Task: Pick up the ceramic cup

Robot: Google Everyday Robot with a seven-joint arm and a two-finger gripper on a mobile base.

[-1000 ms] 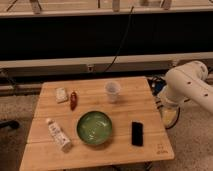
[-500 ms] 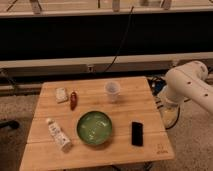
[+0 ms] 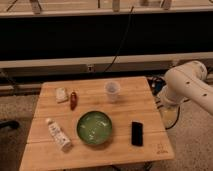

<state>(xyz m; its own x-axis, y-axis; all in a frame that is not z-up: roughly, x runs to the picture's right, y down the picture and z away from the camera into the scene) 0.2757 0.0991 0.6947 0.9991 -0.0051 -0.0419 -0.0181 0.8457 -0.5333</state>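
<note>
The ceramic cup (image 3: 112, 90) is small and white, and stands upright on the far middle of the wooden table (image 3: 135, 107). My white arm (image 3: 188, 87) hangs beside the table's right edge, to the right of the cup and apart from it. My gripper shows in this view, and the arm's rounded segments do too.
A wide green bowl (image 3: 94, 127) sits in front of the cup. A white tube-shaped bottle (image 3: 59, 135) lies at the front left. A black phone (image 3: 137, 133) lies at the front right. A small reddish item (image 3: 73, 99) and a white packet (image 3: 61, 94) lie at the far left.
</note>
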